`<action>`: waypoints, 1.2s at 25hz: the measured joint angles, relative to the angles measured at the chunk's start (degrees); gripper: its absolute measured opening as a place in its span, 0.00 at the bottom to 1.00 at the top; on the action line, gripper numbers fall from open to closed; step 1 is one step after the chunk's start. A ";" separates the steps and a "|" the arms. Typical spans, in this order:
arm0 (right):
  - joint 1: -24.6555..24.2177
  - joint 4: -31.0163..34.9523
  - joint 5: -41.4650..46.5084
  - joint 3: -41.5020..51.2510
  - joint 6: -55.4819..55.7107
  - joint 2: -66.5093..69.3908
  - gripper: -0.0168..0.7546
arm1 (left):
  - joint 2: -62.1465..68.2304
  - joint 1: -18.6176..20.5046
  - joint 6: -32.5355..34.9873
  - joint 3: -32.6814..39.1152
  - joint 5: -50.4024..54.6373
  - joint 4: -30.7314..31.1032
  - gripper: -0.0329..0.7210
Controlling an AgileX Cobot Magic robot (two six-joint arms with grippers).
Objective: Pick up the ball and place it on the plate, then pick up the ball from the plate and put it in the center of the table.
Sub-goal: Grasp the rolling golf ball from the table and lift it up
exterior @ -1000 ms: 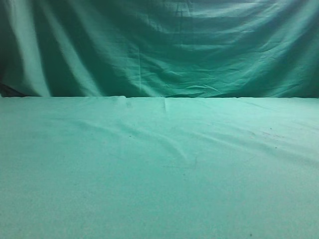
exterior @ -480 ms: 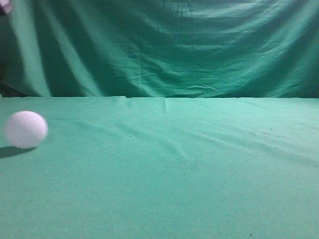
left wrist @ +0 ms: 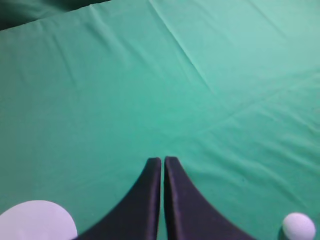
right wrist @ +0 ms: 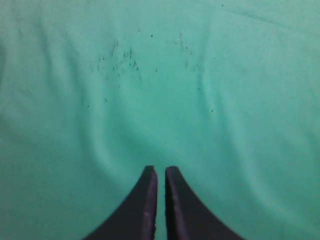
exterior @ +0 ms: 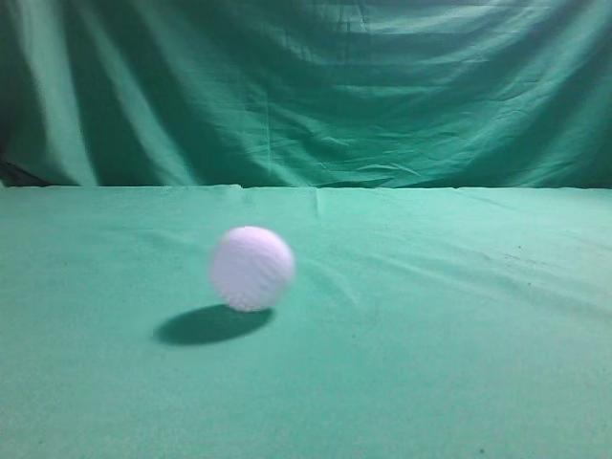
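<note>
A white ball is on the green cloth left of the middle in the exterior view, blurred, with its shadow to its left. It also shows small at the lower right of the left wrist view. A white plate shows in part at the lower left corner of the left wrist view. My left gripper is shut and empty above the cloth, between plate and ball. My right gripper is shut and empty above bare cloth. Neither gripper shows in the exterior view.
A green cloth covers the table and has soft wrinkles. A green curtain hangs behind the table's far edge. Small dark specks mark the cloth in the right wrist view.
The ball came into view from the left and has travelled right toward the middle of the table. One second ago the table was bare.
</note>
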 joint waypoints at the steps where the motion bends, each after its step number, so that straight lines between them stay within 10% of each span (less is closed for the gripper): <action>1: 0.00 0.00 0.25 0.00 0.00 0.00 0.08 | 0.00 0.00 0.00 0.00 0.00 0.00 0.04; 14: 0.00 0.00 0.39 0.00 0.00 0.00 0.08 | -27.17 -0.05 7.55 30.26 -11.50 -5.22 0.04; 30: 11.90 -1.22 -2.62 -1.78 0.63 13.89 0.17 | -34.28 -0.05 7.77 39.61 -12.63 -5.24 0.04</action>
